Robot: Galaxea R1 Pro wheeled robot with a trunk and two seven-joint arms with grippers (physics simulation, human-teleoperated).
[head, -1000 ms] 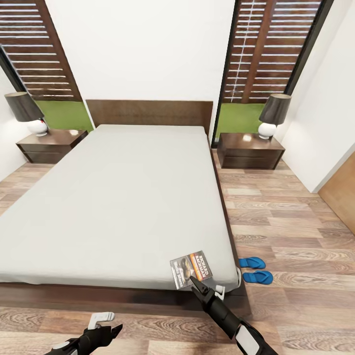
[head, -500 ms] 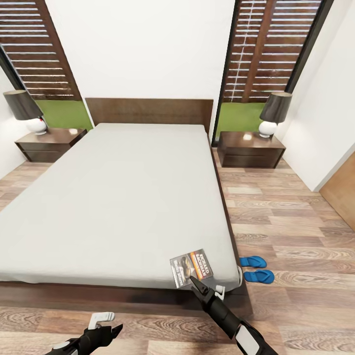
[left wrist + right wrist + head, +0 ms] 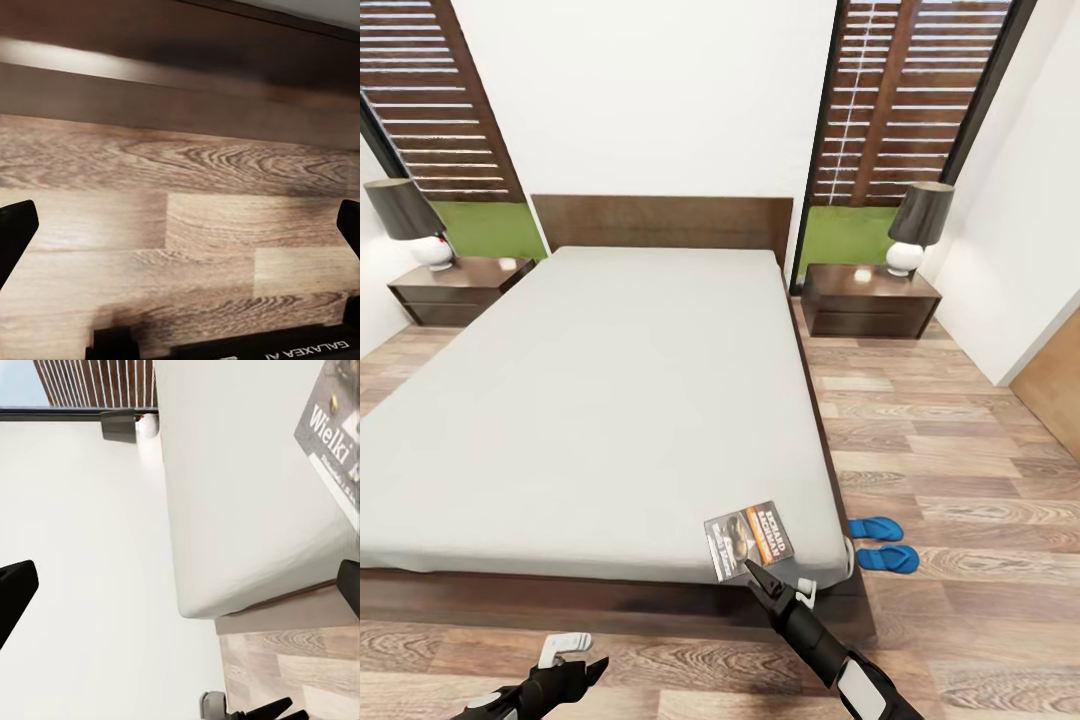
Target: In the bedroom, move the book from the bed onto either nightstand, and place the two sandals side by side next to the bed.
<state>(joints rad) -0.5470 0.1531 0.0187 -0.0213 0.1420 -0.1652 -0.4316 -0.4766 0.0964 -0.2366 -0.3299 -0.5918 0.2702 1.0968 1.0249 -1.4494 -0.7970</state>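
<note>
The book [image 3: 750, 541] was seen at the bed's [image 3: 600, 400] corner, sandals [image 3: 882, 544] beside, just beyond the right gripper's [image 3: 752, 571] spread fingers.

The head camera looked forward and down from beyond the foot of the bed [image 3: 600, 400], taking in most of the mattress. The left wrist camera sat close above the floor [image 3: 180, 225], facing the bed frame. The right wrist camera looked along the mattress; both it and the head view caught the book [image 3: 337, 442].
</note>
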